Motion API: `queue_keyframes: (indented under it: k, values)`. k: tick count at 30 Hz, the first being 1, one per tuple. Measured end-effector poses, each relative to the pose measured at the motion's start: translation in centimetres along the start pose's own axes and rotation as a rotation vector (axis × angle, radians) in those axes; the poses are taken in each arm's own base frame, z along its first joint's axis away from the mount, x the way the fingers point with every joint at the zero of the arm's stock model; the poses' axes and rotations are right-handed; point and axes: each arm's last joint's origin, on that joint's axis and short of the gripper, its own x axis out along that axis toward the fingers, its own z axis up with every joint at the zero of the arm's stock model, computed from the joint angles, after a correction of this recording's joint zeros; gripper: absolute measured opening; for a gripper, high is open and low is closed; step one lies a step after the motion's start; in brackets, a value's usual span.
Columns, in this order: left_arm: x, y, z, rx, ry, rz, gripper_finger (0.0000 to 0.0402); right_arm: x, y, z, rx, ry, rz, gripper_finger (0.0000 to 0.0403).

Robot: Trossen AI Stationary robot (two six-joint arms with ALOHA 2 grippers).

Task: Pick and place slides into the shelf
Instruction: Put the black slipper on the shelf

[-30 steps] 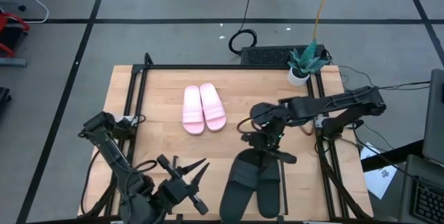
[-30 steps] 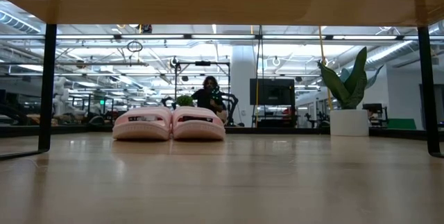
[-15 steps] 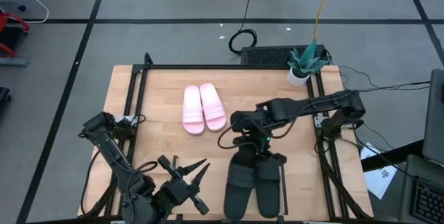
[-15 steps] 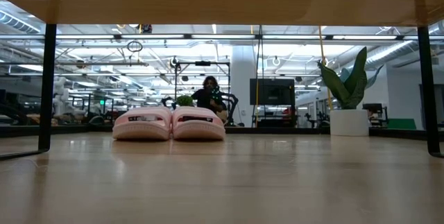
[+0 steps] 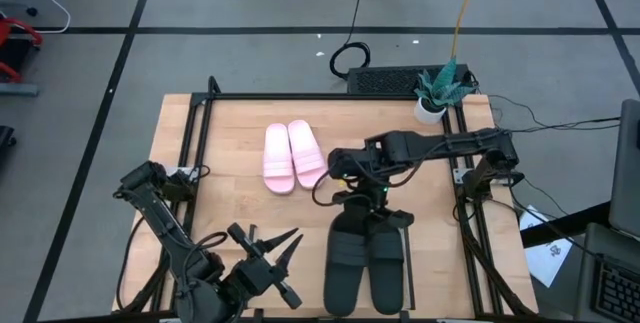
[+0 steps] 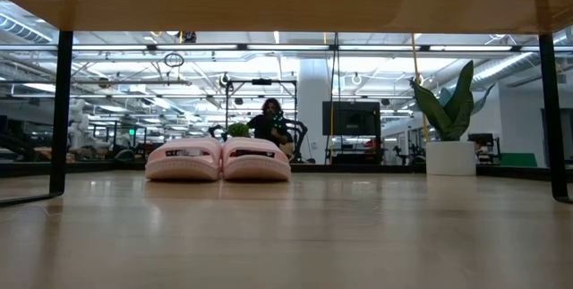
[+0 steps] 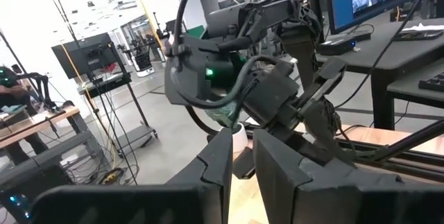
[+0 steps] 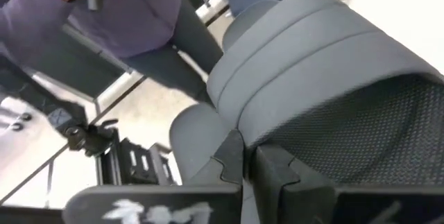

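The pale pink slides (image 5: 293, 155) (image 6: 219, 159) sit side by side, soles down, on the far middle of the light-wood shelf (image 5: 225, 178). My right gripper (image 5: 366, 206) (image 8: 248, 163) hovers over the shelf's middle, shut on the black slides (image 5: 365, 258) (image 8: 312, 64). These lie side by side beneath it, reaching toward the near edge, and do not show in the low view. My left gripper (image 5: 268, 255) (image 7: 241, 161) waits slightly open at the near left corner. My right gripper holds the black slides at their far end (image 5: 366, 225), coming from above and slanting down. Its own body hides the place of contact in the high view. In the wrist view the fingers (image 8: 232, 156) close beside a ribbed strap (image 8: 291, 50). The pair appears lifted off the board.
A potted plant (image 5: 436, 91) (image 6: 448, 114) stands at the far right corner. Black rails (image 5: 205, 143) (image 6: 61, 110) line the shelf's ends. Bare board lies to the right of the pink pair (image 5: 400, 128). A person's hand and sleeve (image 8: 83, 2) show beyond the table.
My right gripper has swung toward the table's left, nearer the pink pair, staying shut on the black slides. The black pair has travelled with it and turned, from splayed and slanted to nearly straight and parallel, pointing at the near edge.
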Motion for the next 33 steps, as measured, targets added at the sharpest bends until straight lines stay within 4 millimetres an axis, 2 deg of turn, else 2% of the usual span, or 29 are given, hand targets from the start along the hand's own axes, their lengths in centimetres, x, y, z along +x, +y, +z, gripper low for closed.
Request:
queue_keyframes:
  k: [17,24,33]
  values:
    - [0.6,0.0,0.0,0.007,0.003,0.015,0.0062,0.2,0.1,-0.4,-0.072,0.029,0.021,0.0]
    - [0.7,0.1,0.0,0.008,0.004,0.016,0.0062,1.4,-1.6,-0.9,-0.049,0.026,0.077,0.0]
    - [0.7,0.1,0.0,0.008,0.004,0.016,0.0062,2.2,-2.6,-1.5,-0.041,0.056,0.102,0.0]
